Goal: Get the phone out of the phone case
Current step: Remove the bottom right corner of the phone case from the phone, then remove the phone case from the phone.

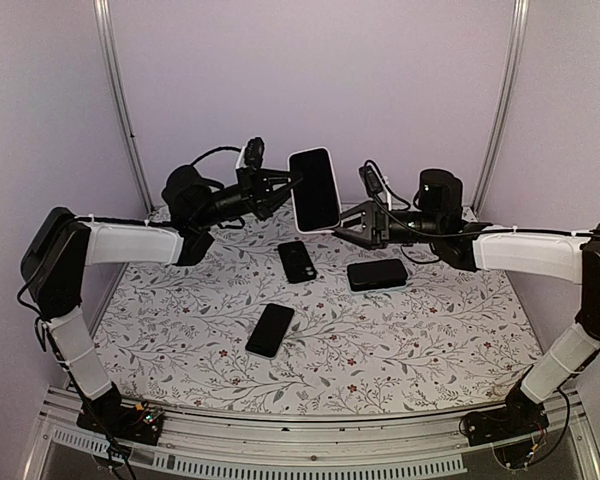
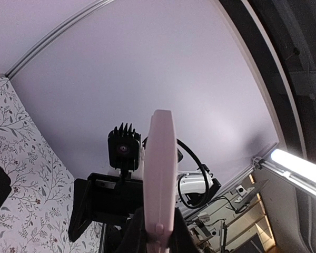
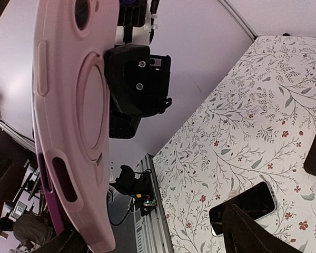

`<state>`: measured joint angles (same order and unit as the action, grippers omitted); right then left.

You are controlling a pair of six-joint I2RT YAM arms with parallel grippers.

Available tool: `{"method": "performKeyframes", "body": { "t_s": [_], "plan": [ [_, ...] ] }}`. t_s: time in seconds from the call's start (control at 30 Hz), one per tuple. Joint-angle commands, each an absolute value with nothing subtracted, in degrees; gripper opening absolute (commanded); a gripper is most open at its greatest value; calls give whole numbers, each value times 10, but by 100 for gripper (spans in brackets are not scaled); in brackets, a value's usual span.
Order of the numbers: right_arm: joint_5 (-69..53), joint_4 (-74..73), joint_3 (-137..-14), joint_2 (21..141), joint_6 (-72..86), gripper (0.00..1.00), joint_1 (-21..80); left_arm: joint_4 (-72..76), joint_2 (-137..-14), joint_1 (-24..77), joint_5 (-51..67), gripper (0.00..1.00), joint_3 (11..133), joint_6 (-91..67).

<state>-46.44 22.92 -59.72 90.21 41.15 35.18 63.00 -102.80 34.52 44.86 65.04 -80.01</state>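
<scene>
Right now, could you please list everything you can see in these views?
phone case: one, pale pink, held upright above the table's far side
phone: one, black screen, inside the case
far black phone: one, flat, centre
near black phone: one, flat, nearer the arms
black slab: one, flat, right of centre
tablecloth: one, white floral
left gripper: black, shut on the phone case
right gripper: black, open, by the case's lower end
</scene>
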Motion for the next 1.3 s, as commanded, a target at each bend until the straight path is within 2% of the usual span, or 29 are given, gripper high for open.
{"method": "performKeyframes", "body": {
  "t_s": [0.0, 0.13, 0.2, 0.3, 0.37, 0.47, 0.53, 0.8, 1.27],
  "plan": [
    [-430, 220, -635, 936, 423, 81, 354, 634, -1040, 400, 512, 0, 673, -796],
    [-438, 242, -656, 955, 442, 73, 353, 576, -1051, 402, 523, 0, 675, -765],
    [-436, 249, -661, 962, 449, 60, 353, 496, -1047, 400, 516, 1, 679, -721],
    [-431, 252, -661, 970, 460, 34, 353, 357, -1038, 395, 485, 16, 692, -636],
    [-423, 252, -657, 974, 463, 21, 353, 273, -1035, 388, 456, 25, 702, -586],
    [-400, 248, -645, 977, 466, 7, 353, 175, -1039, 380, 416, 39, 719, -527],
    [-382, 233, -640, 979, 464, 1, 353, 112, -1045, 377, 389, 48, 735, -494],
    [-275, 141, -625, 983, 407, 0, 363, -68, -1059, 381, 276, 64, 780, -408],
    [-144, 2, -701, 1015, 353, 0, 413, -214, -1096, 460, 121, 66, 883, -331]
  ]
}}
